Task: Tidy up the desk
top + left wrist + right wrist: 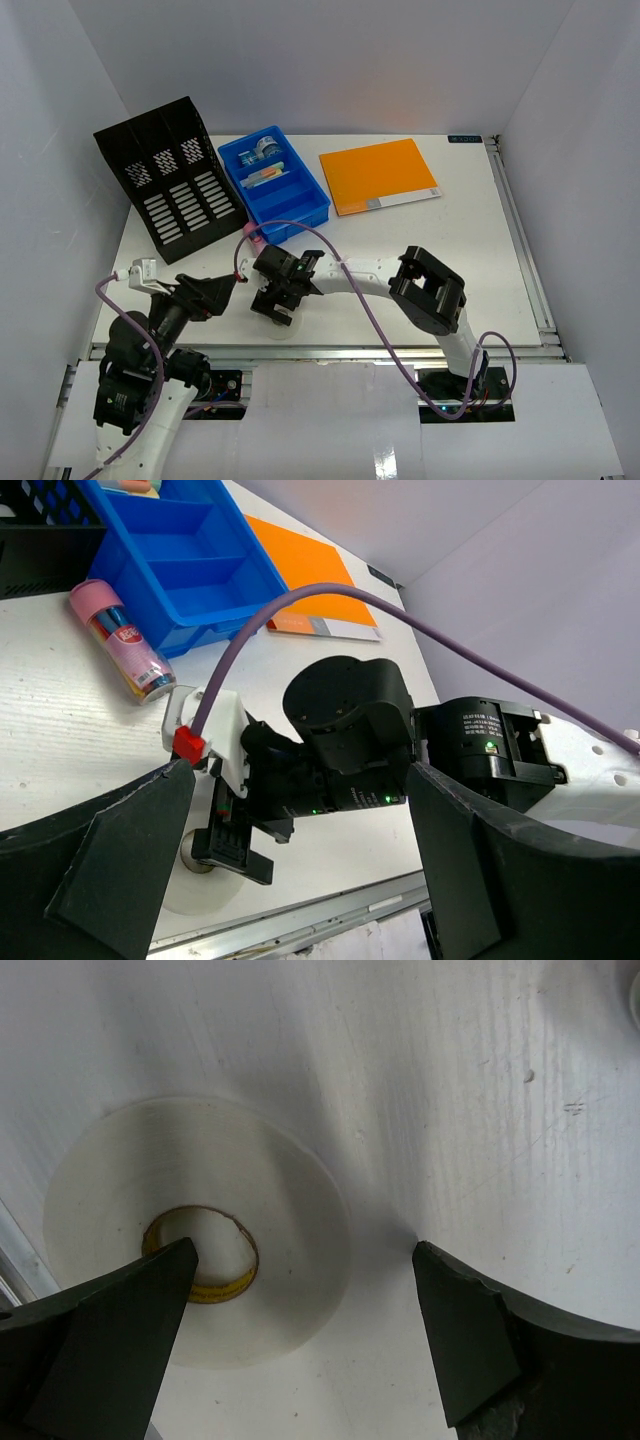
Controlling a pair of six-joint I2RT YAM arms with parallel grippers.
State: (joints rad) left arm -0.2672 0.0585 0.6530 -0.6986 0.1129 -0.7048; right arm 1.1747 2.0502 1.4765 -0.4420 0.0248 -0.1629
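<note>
We see the desk (450, 260), a flat white rectangular top, filling the floor of a plain white enclosure whose walls close in on the left, right and far sides. A metal rail (330, 349) runs along the near edge, just ahead of the arm bases. In the wrist views the top has a faint ribbed grain and a few small scuffs.

At the far left corner a black plastic file rack (170, 180) leans back, its faces cut with rows of slots. Beside it sits a blue plastic compartment tray (300, 212), with small items in its far sections that we cannot name. To its right a thin orange folder (378, 175) lies flat. A pink cylindrical tube (122, 640) lies on its side just in front of the tray.

Near the front edge a roll of white tape (200, 1230) lies flat, its brown core ring showing. The right gripper (305, 1260) points down over it with jaws apart, one dark finger above the core and the other beyond the rim; we cannot tell whether they touch. The left gripper (300, 820) is spread wide and holds nothing, facing the right wrist. A purple cable (330, 595) arcs over that wrist.
</note>
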